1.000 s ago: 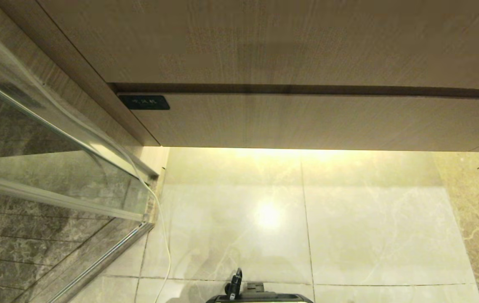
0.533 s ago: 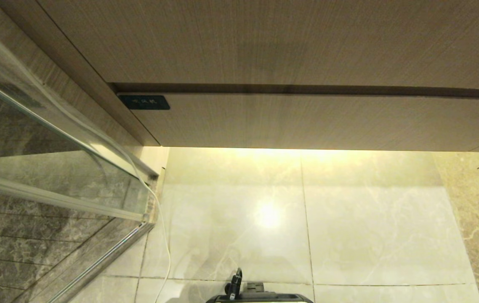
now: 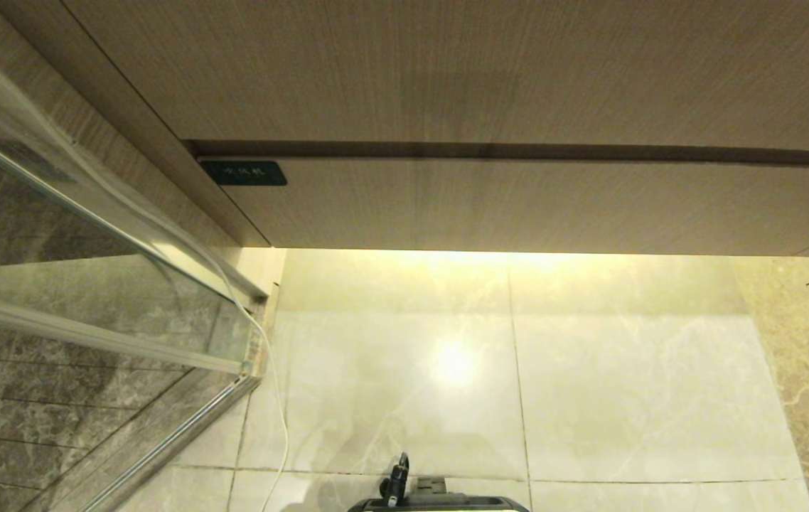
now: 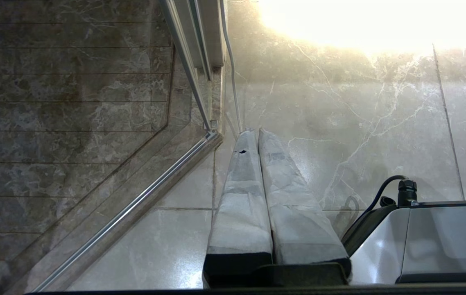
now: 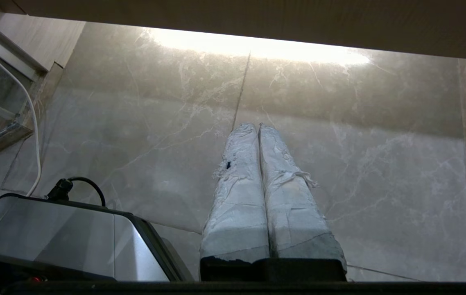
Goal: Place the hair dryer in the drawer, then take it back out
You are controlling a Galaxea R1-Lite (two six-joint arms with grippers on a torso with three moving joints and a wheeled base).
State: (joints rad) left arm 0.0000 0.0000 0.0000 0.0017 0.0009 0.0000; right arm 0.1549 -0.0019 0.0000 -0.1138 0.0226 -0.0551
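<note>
The drawer is a wide light wood-grain front with a small dark label at its left corner, pushed in flush under a taller wood-grain panel. The hair dryer is out of view. Neither gripper shows in the head view. In the left wrist view my left gripper hangs over the floor tiles, its taped fingers pressed together with nothing between them. My right gripper is likewise shut and empty above the marble floor, well short of the drawer's lower edge.
A glass shower partition with a metal frame stands at the left, and a thin white cord runs down beside it. My base shows at the bottom edge. Glossy marble floor tiles lie between me and the cabinet.
</note>
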